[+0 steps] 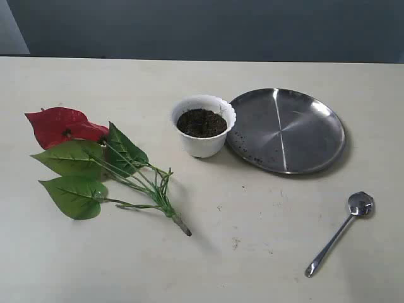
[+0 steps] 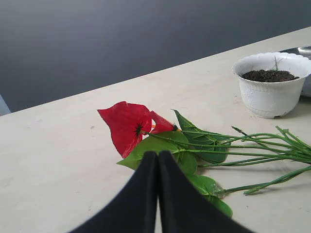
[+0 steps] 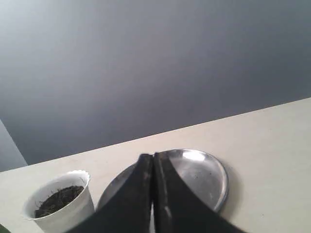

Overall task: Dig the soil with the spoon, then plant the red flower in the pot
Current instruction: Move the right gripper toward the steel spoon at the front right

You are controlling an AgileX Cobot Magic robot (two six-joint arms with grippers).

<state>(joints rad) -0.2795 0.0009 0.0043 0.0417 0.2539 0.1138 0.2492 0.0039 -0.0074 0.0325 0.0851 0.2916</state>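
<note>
The red flower [image 1: 95,164] lies flat on the table at the left, blooms far left, stalk end toward the middle; the left wrist view also shows the red flower [image 2: 129,124]. The white scalloped pot [image 1: 202,125] stands at the centre, filled with dark soil [image 1: 201,122]. The silver spoon [image 1: 341,231] lies at the front right, bowl away from me. Neither arm appears in the exterior view. My left gripper [image 2: 157,154] is shut and empty, short of the flower's leaves. My right gripper [image 3: 152,157] is shut and empty, in front of the pot [image 3: 60,204] and plate.
A round steel plate [image 1: 285,129] with a few soil crumbs lies right of the pot, touching or nearly touching it; it also shows as the plate [image 3: 204,174]. A dark wall runs behind the table's far edge.
</note>
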